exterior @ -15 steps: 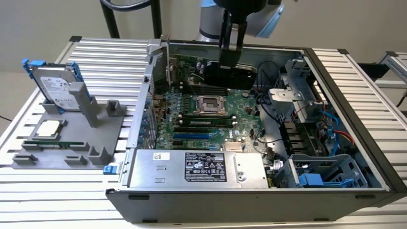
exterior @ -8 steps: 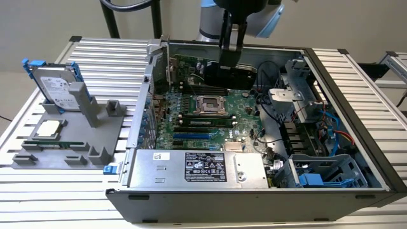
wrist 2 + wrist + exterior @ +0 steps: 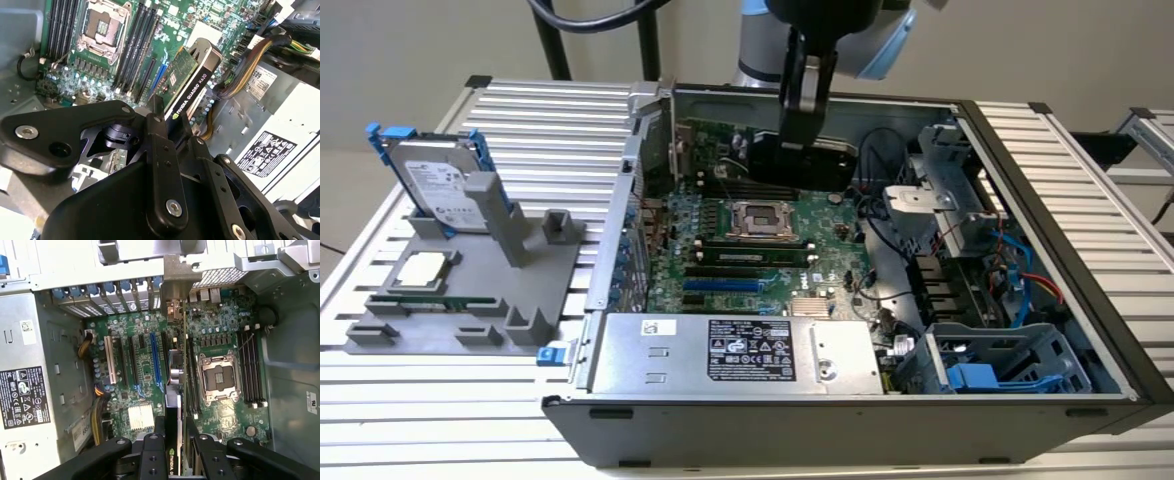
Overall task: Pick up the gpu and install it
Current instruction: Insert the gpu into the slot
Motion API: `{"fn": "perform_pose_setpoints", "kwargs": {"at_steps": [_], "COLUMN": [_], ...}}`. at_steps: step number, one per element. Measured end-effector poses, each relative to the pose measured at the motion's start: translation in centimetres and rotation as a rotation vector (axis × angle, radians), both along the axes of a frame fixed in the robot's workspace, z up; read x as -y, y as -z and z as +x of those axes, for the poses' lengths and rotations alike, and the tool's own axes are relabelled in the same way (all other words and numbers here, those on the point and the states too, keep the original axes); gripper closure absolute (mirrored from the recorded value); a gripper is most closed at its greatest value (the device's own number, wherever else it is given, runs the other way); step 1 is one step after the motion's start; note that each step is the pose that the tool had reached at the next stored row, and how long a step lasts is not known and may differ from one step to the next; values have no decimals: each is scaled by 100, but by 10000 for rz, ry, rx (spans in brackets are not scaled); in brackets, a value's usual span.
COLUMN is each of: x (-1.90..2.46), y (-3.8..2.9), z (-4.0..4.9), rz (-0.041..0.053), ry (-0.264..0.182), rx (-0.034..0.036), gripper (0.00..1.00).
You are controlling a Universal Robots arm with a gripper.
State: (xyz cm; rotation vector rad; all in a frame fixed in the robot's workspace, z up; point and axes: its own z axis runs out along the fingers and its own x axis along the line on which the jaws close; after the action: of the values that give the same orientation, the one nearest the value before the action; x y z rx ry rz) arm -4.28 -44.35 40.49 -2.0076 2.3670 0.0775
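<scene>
My gripper [image 3: 803, 128] hangs inside the open computer case [image 3: 1067, 240] and is shut on the gpu [image 3: 803, 160], a flat card held edge-down above the far part of the green motherboard [image 3: 747, 240]. In the second wrist view the gpu [image 3: 192, 82] shows its black cooler edge and green board, clamped between the black fingers [image 3: 161, 150] of the gripper [image 3: 177, 137]. In the first wrist view the gpu [image 3: 175, 390] runs edge-on from the gripper [image 3: 175, 442] toward its metal bracket [image 3: 175, 282] at the rear slot openings. It hovers between the blue slot [image 3: 156, 360] and the processor socket [image 3: 217, 377].
A grey fixture [image 3: 480, 300] on the exterior view's left holds a silver hard drive with blue rails [image 3: 434, 180] and a processor chip [image 3: 424, 270]. The power supply [image 3: 734, 355] fills the case's near side. A drive cage [image 3: 1001, 370] and loose cables [image 3: 1014, 260] crowd the exterior view's right.
</scene>
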Motion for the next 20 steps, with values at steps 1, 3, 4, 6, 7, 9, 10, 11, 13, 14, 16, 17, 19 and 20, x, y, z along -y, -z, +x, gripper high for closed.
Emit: {"fn": "perform_pose_setpoints", "kwargs": {"at_steps": [1,3,4,6,7,9,10,11,13,14,16,17,19,20], "x": [0,0,0,0,0,0,0,0,0,0,0,0,0,0], "y": [7,19,26,38,44,56,61,67,79,84,96,103,113,119], "z": [0,0,0,0,0,0,0,0,0,0,0,0,0,0], "rz": [0,0,1,0,0,1,0,0,0,0,0,1,0,0], "ry": [0,0,0,0,0,0,0,0,-1,0,0,0,0,1], "rx": [0,0,0,0,0,1,0,0,1,2,3,4,5,5], "gripper": [100,100,100,100,100,100,100,100,100,100,100,100,100,100]}}
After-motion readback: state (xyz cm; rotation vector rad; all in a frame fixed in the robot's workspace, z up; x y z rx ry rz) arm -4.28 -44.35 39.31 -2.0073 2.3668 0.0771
